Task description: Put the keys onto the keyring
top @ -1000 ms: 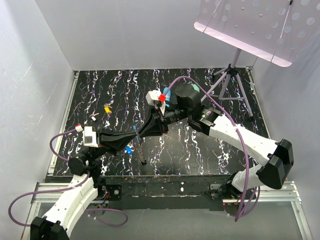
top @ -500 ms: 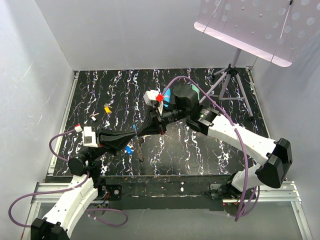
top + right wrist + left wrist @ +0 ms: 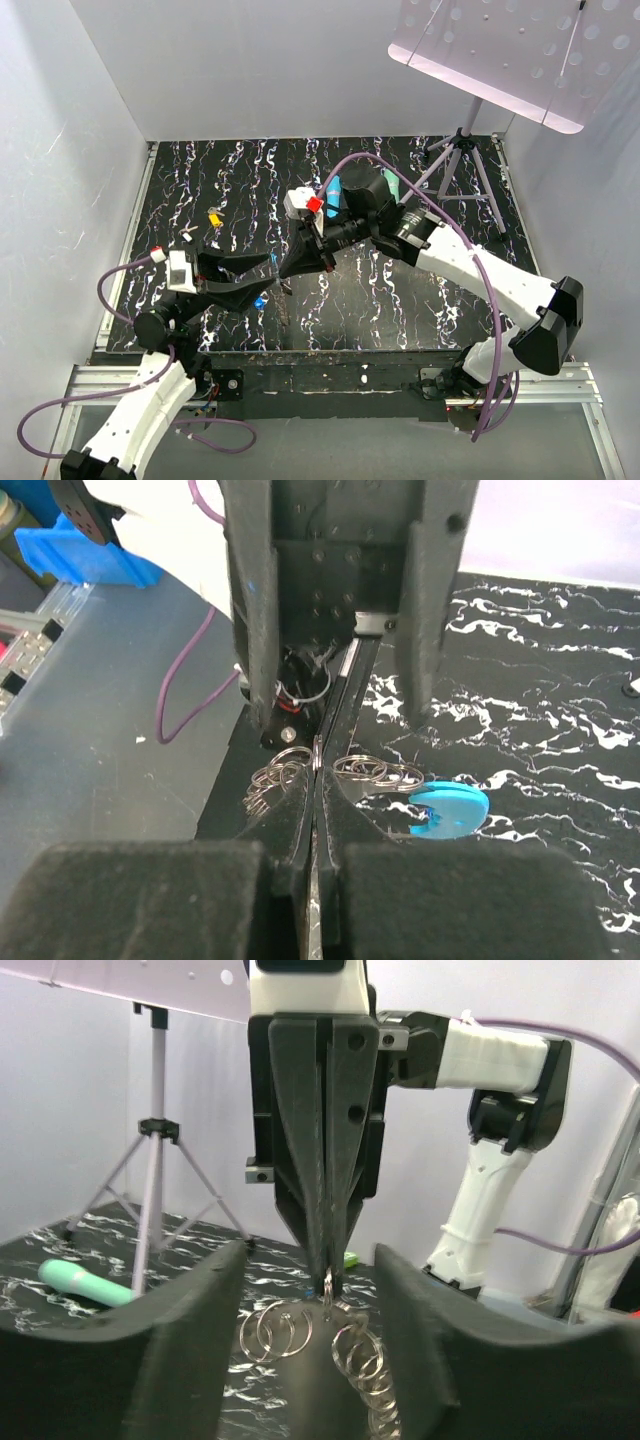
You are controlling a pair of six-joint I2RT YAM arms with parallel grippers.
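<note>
Two arms meet above the desk (image 3: 420, 300): right gripper (image 3: 327, 1272) has its jaws pinched shut on the keyring (image 3: 280, 1328), dangling it mid-air between the parted jaws of left gripper (image 3: 262, 275), presumably steadying it for threading.

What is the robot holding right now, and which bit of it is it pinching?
The right gripper pinches the keyring by one metal ring partway along its chain. The left gripper is open, holding nothing.
</note>
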